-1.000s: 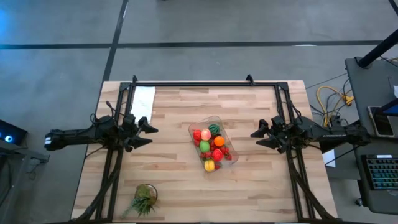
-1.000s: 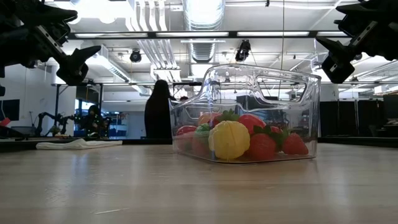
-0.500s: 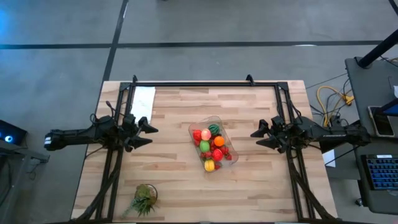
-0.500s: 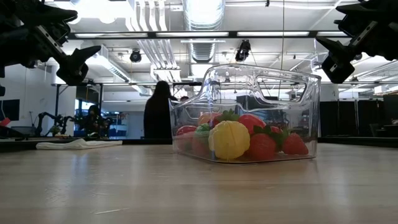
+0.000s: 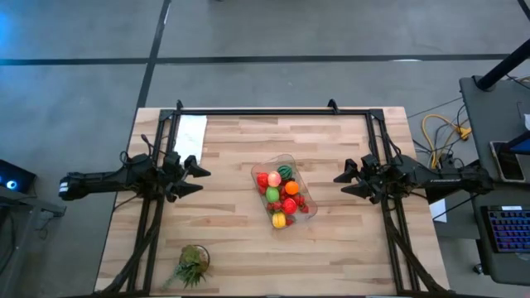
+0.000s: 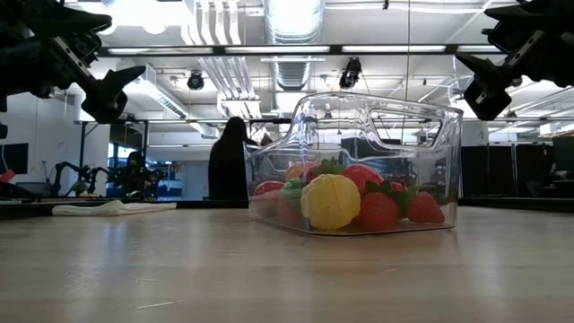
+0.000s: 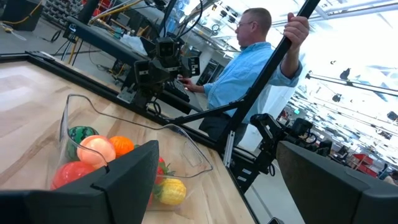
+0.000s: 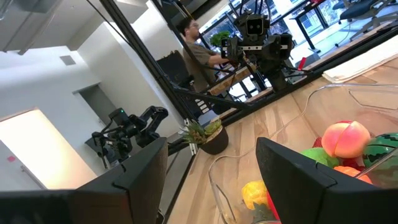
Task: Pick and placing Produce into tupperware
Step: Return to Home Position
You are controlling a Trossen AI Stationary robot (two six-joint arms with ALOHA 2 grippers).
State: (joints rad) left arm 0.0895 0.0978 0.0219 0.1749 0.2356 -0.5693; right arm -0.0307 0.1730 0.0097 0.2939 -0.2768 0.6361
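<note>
Wood worktop: tupperware at ctr w/ produce inside. Left fingers at 9 o'clock, right fingers at 3; both spread wide, empty.

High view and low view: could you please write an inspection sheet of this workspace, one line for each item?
Surface: pale wooden table top, no spills seen.
Job's things: clear plastic rectangular container near the middle, holding the small toy fruits and vegetables; none seen loose.
Clutter: leafy green tuft with a brownish base at the near left; folded white cloth at the far left.
Grippers: left pincer and right pincer open, empty, raised on either side of the container.
Cables: yellow cables off the table's right side; nothing seen on the table.
Surroundings: person in a light blue shirt beyond the table; keyboard on a side desk.
</note>
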